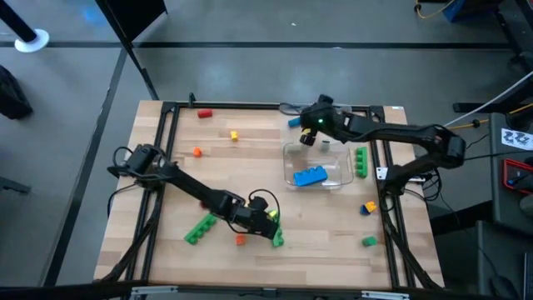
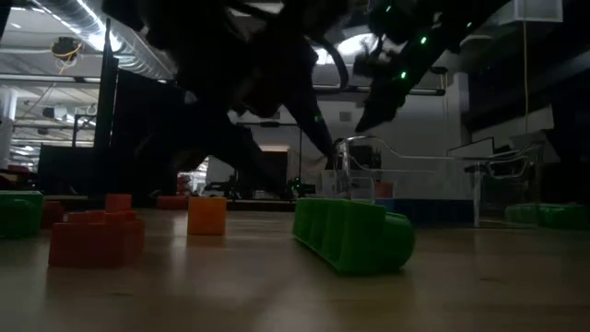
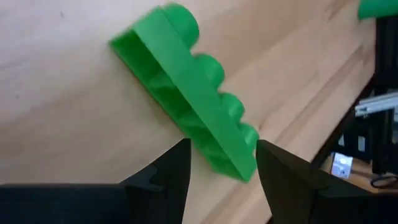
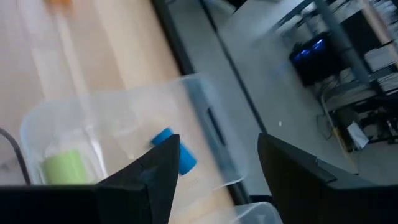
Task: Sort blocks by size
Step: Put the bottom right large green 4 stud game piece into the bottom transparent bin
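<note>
Clear plastic tray (image 1: 341, 177) serves as the reference point on the wooden desk (image 1: 250, 175). A blue brick (image 1: 310, 176) lies inside the tray. A green studded bar (image 1: 361, 161) lies just beside the tray, on the side facing the right arm's base. The right pincer (image 1: 308, 133) hangs over the tray's far rim, jaws released and holding nothing; a small blue cylinder (image 4: 175, 149) lies in another clear tray beyond that rim. The left pincer (image 3: 222, 165) sits well apart from the tray, toward the near edge of the desk, jaws apart on either side of one end of a long green bar (image 3: 189, 102); contact with the bar cannot be determined. A second green bar (image 1: 199, 228) and a red brick (image 1: 240, 240) lie near that pincer. Orange (image 1: 196, 152), yellow (image 1: 234, 134) and red (image 1: 204, 113) pieces lie scattered well apart from the tray, beyond the left arm.
</note>
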Tool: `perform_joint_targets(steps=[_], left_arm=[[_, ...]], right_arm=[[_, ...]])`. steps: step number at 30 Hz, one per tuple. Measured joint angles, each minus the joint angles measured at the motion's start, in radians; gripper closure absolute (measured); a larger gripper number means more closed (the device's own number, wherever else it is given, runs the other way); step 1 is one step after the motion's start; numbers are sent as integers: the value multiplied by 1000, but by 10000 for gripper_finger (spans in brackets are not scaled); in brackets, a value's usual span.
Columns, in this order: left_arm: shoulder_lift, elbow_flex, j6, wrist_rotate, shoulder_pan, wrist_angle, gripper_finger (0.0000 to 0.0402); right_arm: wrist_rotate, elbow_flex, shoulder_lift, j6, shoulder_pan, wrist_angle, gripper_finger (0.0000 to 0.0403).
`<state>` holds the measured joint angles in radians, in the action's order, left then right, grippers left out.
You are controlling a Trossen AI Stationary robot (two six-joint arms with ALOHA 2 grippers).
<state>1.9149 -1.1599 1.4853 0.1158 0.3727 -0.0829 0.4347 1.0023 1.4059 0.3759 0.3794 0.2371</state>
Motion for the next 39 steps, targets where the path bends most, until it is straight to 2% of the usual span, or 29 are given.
perform_joint_targets(steps=[8,17,21,31,39], left_arm=[[42,0,26,0,-38,38,235],[48,-1,11,2,-60,55,239],[63,-2,-8,2,-59,84,270],[63,-2,-115,1,-60,96,387],[62,-2,-132,-8,-58,107,399]], right_arm=[[-5,0,-181,-4,-29,6,185],[-8,0,-314,-7,-228,22,184],[-8,0,-345,-8,-350,26,184],[0,0,-365,-62,-629,34,184],[3,0,-365,-181,-781,145,185]])
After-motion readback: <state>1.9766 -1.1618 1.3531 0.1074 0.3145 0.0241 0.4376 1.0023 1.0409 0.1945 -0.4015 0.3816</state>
